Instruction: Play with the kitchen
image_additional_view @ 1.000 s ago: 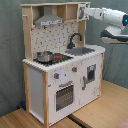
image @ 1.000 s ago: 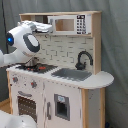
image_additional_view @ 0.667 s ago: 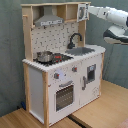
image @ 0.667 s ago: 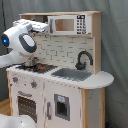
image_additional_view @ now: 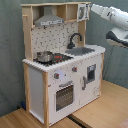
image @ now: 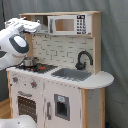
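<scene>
The kitchen (image: 65,87) (image_additional_view: 60,75) is a white and light-wood toy unit. It has a black faucet (image: 83,59) (image_additional_view: 75,39), a grey sink (image: 71,74) (image_additional_view: 83,50), a small metal pot (image: 29,61) (image_additional_view: 44,56) on the stove, an oven door (image: 24,105) (image_additional_view: 64,95), a hood (image_additional_view: 49,20) and a microwave (image: 67,25). My gripper (image: 36,25) (image_additional_view: 84,11) hangs at the height of the upper cabinet, in front of it. In the first exterior view it lies left of the microwave. In the second exterior view it is by the cabinet's right end. I hold nothing that shows.
A grey curtain (image: 115,45) hangs behind the kitchen. The unit stands on wooden tabletops (image_additional_view: 100,110). My white arm (image: 12,47) fills the first exterior view's left side. It enters from the second exterior view's upper right (image_additional_view: 115,17).
My arm and gripper have shifted a little toward the first exterior view's left, away from the microwave. Nothing on the kitchen has moved.
</scene>
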Robot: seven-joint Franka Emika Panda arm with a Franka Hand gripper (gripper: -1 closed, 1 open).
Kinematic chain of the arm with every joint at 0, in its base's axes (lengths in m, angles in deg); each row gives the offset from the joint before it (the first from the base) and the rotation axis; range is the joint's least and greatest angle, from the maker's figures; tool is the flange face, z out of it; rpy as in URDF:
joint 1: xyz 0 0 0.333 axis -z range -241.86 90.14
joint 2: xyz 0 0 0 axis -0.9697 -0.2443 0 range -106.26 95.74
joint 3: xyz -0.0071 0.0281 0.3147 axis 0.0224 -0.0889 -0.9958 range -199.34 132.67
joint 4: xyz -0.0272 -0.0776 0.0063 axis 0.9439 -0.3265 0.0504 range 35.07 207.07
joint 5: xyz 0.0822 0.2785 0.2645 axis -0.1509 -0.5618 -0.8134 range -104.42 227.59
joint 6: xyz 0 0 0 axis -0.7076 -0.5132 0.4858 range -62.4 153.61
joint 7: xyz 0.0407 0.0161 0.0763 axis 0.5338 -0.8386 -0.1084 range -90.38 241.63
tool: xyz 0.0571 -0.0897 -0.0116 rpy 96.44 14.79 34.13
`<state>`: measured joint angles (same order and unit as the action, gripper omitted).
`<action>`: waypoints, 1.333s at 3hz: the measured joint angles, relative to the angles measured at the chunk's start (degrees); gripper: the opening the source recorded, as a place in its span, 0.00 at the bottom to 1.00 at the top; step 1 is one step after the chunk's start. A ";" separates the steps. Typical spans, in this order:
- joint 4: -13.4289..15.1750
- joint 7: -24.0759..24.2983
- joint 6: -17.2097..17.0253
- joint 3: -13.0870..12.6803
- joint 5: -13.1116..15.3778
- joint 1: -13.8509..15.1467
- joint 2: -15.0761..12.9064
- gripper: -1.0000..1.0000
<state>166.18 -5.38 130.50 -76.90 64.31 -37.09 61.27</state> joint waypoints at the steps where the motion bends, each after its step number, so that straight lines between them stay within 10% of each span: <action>1: -0.01 4.88 -0.03 -1.28 0.00 1.70 3.14 1.00; 4: -1.67 20.28 -0.29 -5.70 -0.08 9.75 11.52 1.00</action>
<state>164.50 14.91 130.21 -82.60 64.23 -27.34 72.78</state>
